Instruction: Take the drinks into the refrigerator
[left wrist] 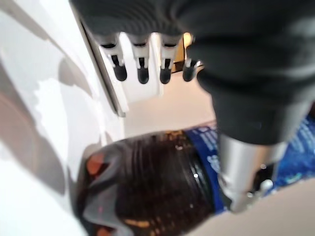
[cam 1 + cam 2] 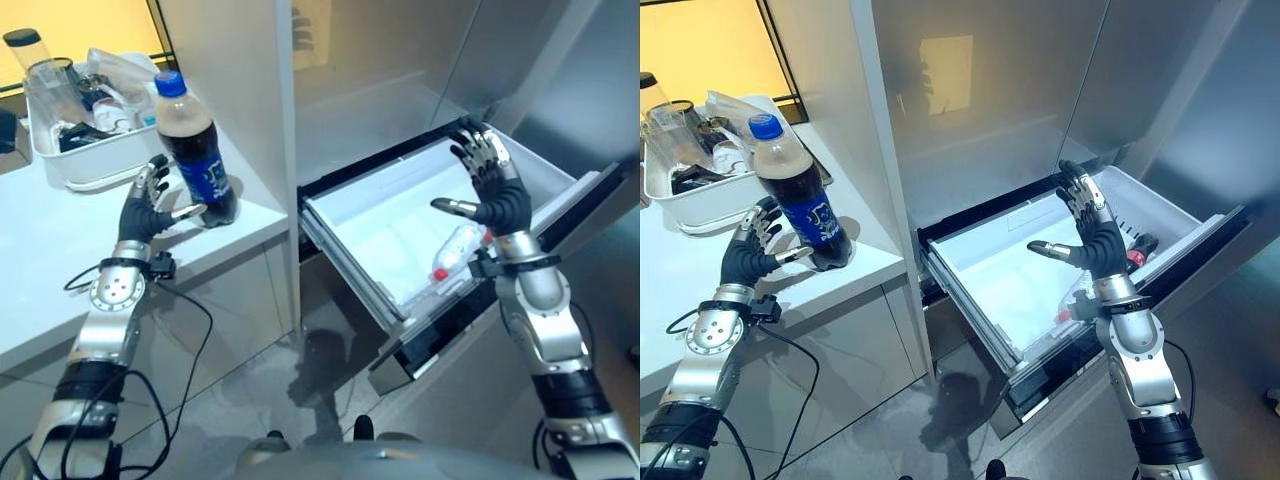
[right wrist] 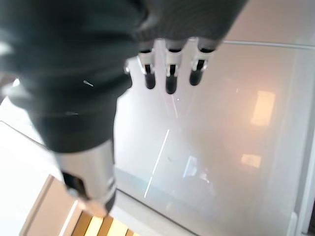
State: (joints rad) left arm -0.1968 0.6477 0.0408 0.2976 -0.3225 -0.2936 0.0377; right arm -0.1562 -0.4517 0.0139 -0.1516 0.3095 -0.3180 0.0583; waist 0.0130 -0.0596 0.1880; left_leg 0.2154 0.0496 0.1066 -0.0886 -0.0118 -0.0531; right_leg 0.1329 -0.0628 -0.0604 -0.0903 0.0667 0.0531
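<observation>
**Inspector:** Item under review: the cola bottle (image 2: 193, 150), standing upright on the white counter (image 2: 60, 240) at the left of the frame, near its front right corner. Dark drink nearly to the neck, blue cap, blue label round the lower body.

**Clerk:** And the left hand (image 2: 148, 207)?

**Inspector:** Beside the bottle's base, fingers straight and spread, thumb reaching toward the foot of the bottle. Nothing is grasped; whether the thumb touches, I cannot tell.

**Clerk:** Handling?

**Inspector:** My judgement: full, so fairly heavy and top-heavy. The plastic wall will give a little under pressure, and the smooth label may slip. Best hold is round the body at or just above the label, fingers on one side and thumb opposite. A hold at the neck would let it swing.

**Clerk:** Destination?

**Inspector:** The refrigerator drawer (image 2: 970, 262) is pulled out at centre right. A small clear bottle with a red cap (image 2: 455, 250) already lies in it, toward the right. The right hand (image 2: 1090, 232) hovers above the drawer, fingers extended, holding nothing.

**Clerk:** Other items?

**Inspector:** A white tray of utensils (image 2: 75, 170) at the upper left, behind the bottle.
</observation>
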